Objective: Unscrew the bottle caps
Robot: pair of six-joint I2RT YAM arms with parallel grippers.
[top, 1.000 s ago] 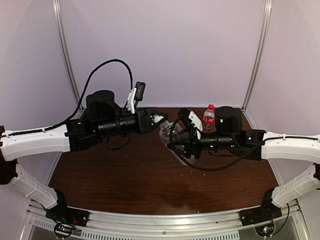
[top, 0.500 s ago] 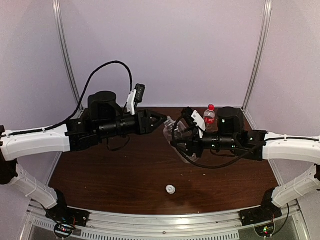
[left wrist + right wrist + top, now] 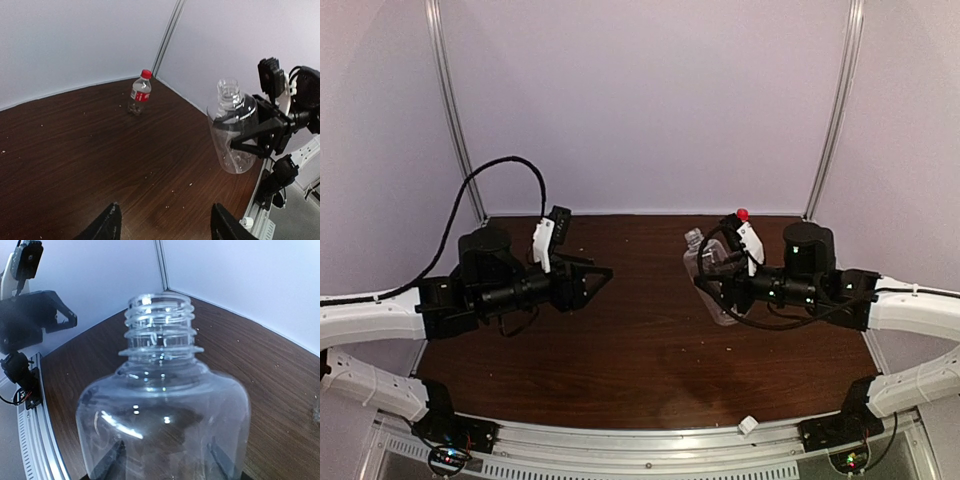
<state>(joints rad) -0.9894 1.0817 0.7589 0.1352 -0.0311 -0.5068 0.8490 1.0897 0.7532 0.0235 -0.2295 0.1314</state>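
Showing the work area from above: the right pincer (image 3: 717,287), right of centre, is clamped on the body of the plain clear bottle (image 3: 699,256), neck uppermost. The neck is bare, and its screw threads are plainly exposed in the right wrist view. The left pincer (image 3: 167,225), left of centre, has its fingers apart with nothing between them. It faces the held bottle and is well apart from it. The white cap (image 3: 748,425) lies at the bottom edge of the bench (image 3: 630,350), just beside the metal rail (image 3: 620,436), lower right of centre. The second bottle (image 3: 139,96), with a red label band and its red cap (image 3: 145,74) on, stands upright on the bench near the far corner, upper centre of the left wrist view. From above only its red cap shows, behind the right arm.
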